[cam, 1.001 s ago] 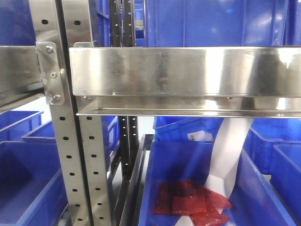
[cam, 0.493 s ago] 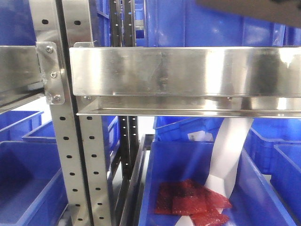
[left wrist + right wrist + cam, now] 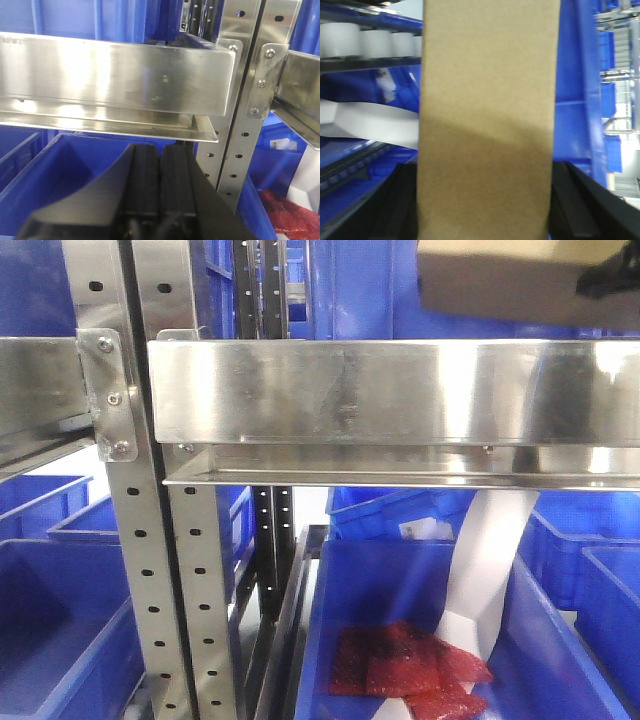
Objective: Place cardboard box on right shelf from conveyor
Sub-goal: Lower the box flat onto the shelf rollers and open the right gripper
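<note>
Box [image 3: 487, 120] fills my right wrist view, the tan cardboard clamped between the right claw's [image 3: 485, 210] two dark fingers [image 3: 575, 205], one either side. From the front I see it above the steel shelf's [image 3: 400, 390] rail. My left claw [image 3: 159, 185] sits below that shelf, fingers pressed together on nothing.

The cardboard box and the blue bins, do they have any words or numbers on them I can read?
None can be read.
cardboard box: plain tan face, no print showing.
white tag on a blue bin: has marks, but too small and blurred to read.
shelf: bare shiny metal, no label.
red packets: no readable text.
</note>
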### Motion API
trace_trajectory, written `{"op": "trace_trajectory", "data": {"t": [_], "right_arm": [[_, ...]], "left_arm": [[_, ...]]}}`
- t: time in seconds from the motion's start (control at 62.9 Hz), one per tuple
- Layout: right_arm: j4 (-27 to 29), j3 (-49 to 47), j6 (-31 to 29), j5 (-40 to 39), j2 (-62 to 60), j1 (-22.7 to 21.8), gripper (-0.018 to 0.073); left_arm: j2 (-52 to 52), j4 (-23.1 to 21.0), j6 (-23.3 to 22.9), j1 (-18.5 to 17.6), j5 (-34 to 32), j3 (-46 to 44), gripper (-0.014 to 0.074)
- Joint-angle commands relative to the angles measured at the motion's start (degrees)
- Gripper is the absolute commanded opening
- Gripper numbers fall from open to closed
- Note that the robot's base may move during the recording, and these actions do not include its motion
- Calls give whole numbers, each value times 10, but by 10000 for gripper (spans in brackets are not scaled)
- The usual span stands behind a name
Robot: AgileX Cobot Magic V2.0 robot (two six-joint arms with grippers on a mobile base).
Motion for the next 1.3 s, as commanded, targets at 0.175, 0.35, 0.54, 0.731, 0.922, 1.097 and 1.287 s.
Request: {"op": "trace_trajectory", "data": {"t": [0.175,0.35,0.54,0.731,0.922,1.097,1.287], "right_arm": [[-17,-18,-3,-26,-14,2,55],[-23,-18,-3,-26,-9,2,57],[-36,-18,-3,-8,-8,4,134],[-33,-18,-3,1,-8,7,544],[-29,-18,-3,-1,-8,7,634],[-21,-18,-3,-1,-8,9,634],[4,-7,-3,1,-20,21,634]], "left_arm": [[-4,1,-3,-1,-49,6,-116],[-4,1,-3,-1,-49,6,-116],[-4,1,-3,-1,-49,6,-116],[-4,1,-3,-1,-49,6,-116],[-4,1,-3,-1,-49,6,-116],[-4,1,-3,-1,-49,6,-116],[-4,1,-3,-1,-49,6,-115]]}}
